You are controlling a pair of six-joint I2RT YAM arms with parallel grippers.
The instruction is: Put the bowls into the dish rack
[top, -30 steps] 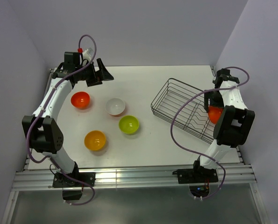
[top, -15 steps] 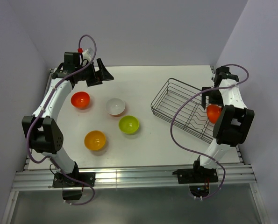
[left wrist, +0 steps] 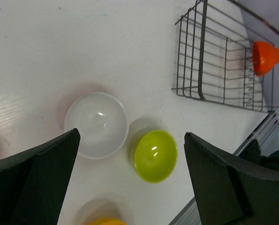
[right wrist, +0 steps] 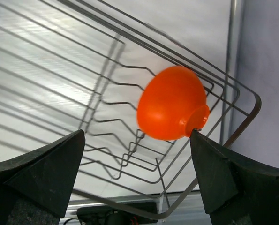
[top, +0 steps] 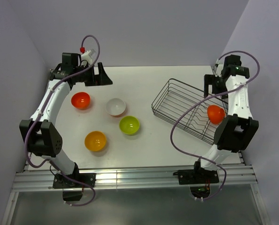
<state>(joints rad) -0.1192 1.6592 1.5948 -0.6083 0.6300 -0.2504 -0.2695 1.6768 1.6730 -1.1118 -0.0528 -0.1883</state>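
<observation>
1 table [top: 144,79] – 1 dish rack [top: 177,101] on its right side. 5 bowls: 1 red-orange bowl [top: 215,114] tilted inside rack; 4 on table, left of rack – second red-orange bowl [top: 80,100], white bowl [top: 116,107], lime bowl [top: 129,125], yellow-orange bowl [top: 95,140]. Left end effector [left wrist: 131,136] & right end effector [right wrist: 137,133]: both spread wide, empty

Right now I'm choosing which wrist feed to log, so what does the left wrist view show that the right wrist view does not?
Only the left wrist view: the white bowl, the lime green bowl and a sliver of the yellow-orange bowl on the table, framed by the open left gripper. Only the right wrist view: the divider prongs close up, and the open right gripper. Both: the dish rack with the red-orange bowl tipped on its side inside it.
</observation>
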